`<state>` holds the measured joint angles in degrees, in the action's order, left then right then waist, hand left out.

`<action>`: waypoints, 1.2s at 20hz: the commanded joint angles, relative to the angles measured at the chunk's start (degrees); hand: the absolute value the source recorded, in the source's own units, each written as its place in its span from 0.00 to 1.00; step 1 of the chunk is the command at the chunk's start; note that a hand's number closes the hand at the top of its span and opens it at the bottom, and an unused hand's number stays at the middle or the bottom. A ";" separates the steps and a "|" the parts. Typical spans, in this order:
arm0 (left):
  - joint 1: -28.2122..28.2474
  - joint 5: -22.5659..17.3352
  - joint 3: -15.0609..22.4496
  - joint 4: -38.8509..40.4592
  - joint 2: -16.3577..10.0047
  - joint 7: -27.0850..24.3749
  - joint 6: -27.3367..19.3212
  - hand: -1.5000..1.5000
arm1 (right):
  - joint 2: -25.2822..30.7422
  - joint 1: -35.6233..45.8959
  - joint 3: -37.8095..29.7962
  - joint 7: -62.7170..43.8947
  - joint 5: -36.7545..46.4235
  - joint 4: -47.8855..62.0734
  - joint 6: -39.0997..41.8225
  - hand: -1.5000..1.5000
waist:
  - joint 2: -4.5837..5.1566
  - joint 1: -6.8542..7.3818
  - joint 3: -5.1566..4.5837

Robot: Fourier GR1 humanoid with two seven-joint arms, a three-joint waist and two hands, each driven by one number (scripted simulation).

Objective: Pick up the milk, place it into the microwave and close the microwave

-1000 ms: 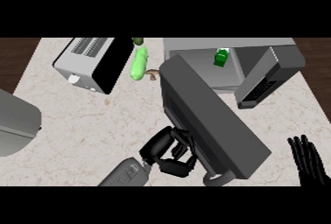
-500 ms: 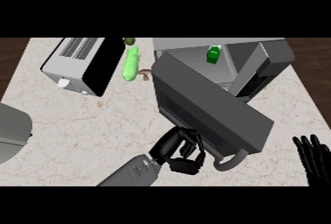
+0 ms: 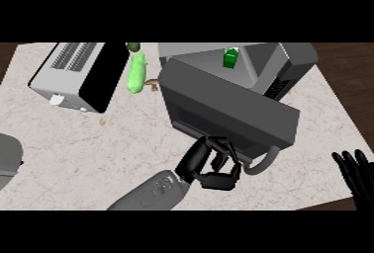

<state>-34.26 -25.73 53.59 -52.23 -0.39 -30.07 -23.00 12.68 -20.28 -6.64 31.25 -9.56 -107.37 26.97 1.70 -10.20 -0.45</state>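
The milk (image 3: pixel 231 58), a small green carton, stands inside the grey microwave (image 3: pixel 288 66) at the counter's back. The microwave's dark door (image 3: pixel 226 111) hangs partly open, slanting across the opening, with its curved grey handle (image 3: pixel 263 161) at the near end. My left hand (image 3: pixel 207 164) is against the door's near edge beside the handle, its fingers curled well in toward the thumb against the door and holding nothing. My right hand (image 3: pixel 355 171) rests open at the lower right edge, fingers up, away from the microwave.
A silver toaster (image 3: pixel 76 76) stands at the back left. A green cucumber (image 3: pixel 136 73) and a small brown mushroom (image 3: pixel 153 84) lie between toaster and microwave. A grey rounded object (image 3: pixel 7 159) shows at the left edge. The counter's edge runs close on the right.
The door has swung closer to the microwave's body, and my left hand has followed it up and to the right. The right hand has stayed where it was.
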 commanded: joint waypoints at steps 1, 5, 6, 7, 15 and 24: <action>-3.20 -5.14 -1.06 -0.90 0.37 -0.64 -5.43 1.00 | 1.51 2.18 -0.63 -2.24 -1.06 -1.74 0.29 0.00 | 0.39 -0.65 -0.01; -5.26 -9.16 -2.07 -0.45 0.38 -0.85 -10.23 1.00 | 3.41 1.85 -1.64 -3.54 -1.22 -3.93 0.79 0.00 | 0.38 -2.52 -0.02; -6.24 -10.12 -2.26 -0.25 0.38 -0.36 -10.93 1.00 | 3.62 3.38 -2.07 -3.95 -1.25 -3.13 0.33 0.00 | 0.78 -2.51 0.02; -7.28 -11.13 -1.92 -0.33 0.38 0.46 -12.13 1.00 | 3.65 3.53 -2.11 -3.86 -2.26 -3.61 0.83 0.00 | 0.57 -2.83 0.10; -11.78 -16.19 -3.07 3.93 0.39 2.41 -17.05 0.00 | 11.47 9.47 -11.06 -3.27 5.25 -7.62 -3.55 1.00 | 1.06 -5.47 -0.04; -16.47 -23.84 -7.43 5.09 0.39 0.02 -19.23 0.00 | 14.99 14.06 -13.71 -4.18 7.46 -7.33 -5.21 1.00 | 2.66 -6.50 0.06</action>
<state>-46.47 -47.00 49.20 -49.20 0.01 -29.84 -41.16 26.17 -8.11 -19.11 27.47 -3.06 -114.72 22.47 3.82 -16.12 -0.44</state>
